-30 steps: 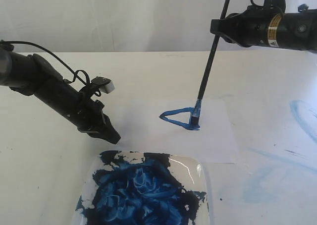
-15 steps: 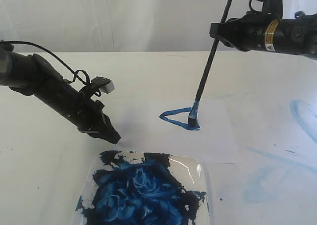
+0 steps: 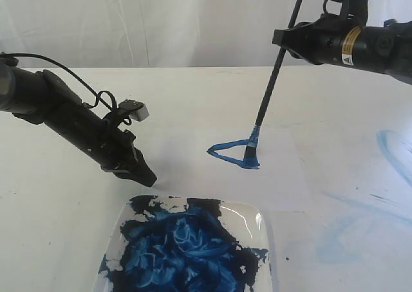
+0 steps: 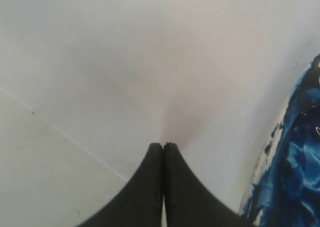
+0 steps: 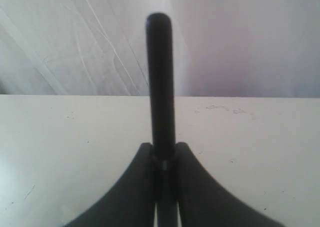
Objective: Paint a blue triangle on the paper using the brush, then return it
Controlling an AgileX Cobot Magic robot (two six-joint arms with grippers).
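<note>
The blue triangle (image 3: 235, 154) looks finished on the paper (image 3: 283, 182), the right gripper (image 3: 283, 38) clamped on the brush (image 3: 273, 80) above that sheet, the brush's return left to do

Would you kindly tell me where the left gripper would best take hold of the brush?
Probably the bare mid-handle of the brush, from the left side: it stands steeply, the right gripper clamps its top, and its bristles carry blue paint.

Black-handled brush (image 3: 269, 92), tip stained blue; steeply tilted, clamped near its top in the right gripper (image 3: 281, 40); bristles far below the gripper on the blue triangle (image 3: 226, 145), a left-pointing outline; paper (image 3: 283, 179) white, flat underneath.
</note>
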